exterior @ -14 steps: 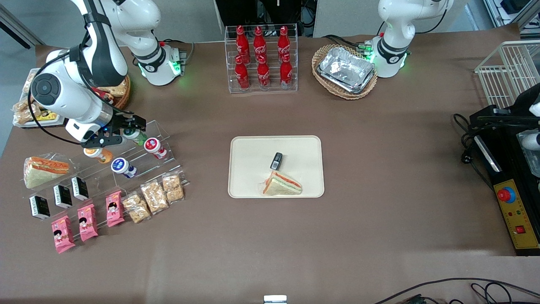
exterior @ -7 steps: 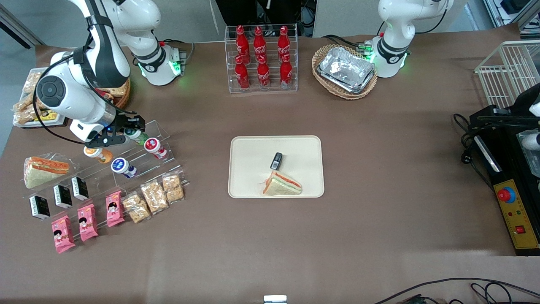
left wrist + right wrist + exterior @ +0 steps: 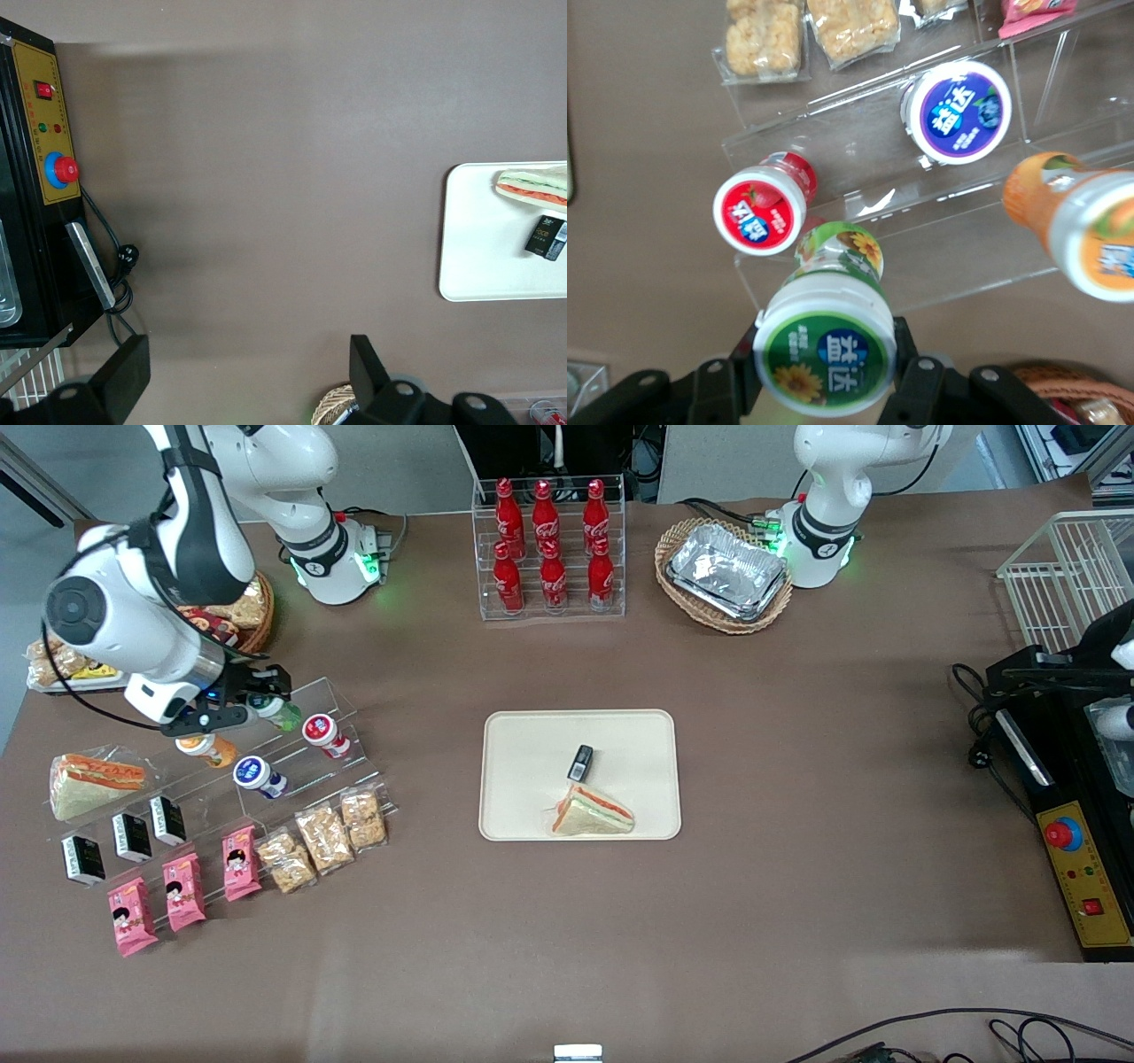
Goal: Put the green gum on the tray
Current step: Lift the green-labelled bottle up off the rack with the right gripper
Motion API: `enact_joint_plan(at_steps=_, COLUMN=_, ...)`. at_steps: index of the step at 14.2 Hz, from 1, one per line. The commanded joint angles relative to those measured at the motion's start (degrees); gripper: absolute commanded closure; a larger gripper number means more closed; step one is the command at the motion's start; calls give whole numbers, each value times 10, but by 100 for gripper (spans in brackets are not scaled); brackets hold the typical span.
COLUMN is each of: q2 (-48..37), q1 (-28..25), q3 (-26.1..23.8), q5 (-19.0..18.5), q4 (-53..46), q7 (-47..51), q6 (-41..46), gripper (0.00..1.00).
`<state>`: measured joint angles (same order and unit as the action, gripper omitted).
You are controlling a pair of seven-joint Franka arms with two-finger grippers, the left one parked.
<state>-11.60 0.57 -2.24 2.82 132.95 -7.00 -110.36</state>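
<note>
Four gum bottles (image 3: 251, 733) (one green), six colas (image 3: 549, 545).

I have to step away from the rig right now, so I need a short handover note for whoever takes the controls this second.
Pincer: shut on the green gum, at the clear tiered rack toward the working arm's end of the table.
Tray: at table centre, already holding a sandwich and a small black pack.
Done: gum grasped.
Left: carry the gum to the tray, set it on a bare part, release.
</note>
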Motion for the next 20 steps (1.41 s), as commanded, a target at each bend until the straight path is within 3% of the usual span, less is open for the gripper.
enact_joint_plan(at_steps=1, q2=2, q1=2, q3=0, q5=-4, q4=-91, q7=-9, q6=94, gripper=68)
enact_joint_plan(at_steps=10, q2=58, q1=-5, q3=-5, q5=12, q4=-346, q7=14, q6=311, gripper=67)
enact_joint_plan(at_steps=12, q2=61, q1=-13, q3=-11, q5=38, q4=-349, q7=58, q6=313, gripper=67)
enact_joint_plan(at_steps=14, q2=71, q1=-37, q3=-27, q5=39, q4=-349, q7=115, q6=312, gripper=66)
enact_joint_plan(at_steps=20, q2=107, q1=-160, q3=-33, q5=70, q4=-340, q7=292, q6=252, gripper=66)
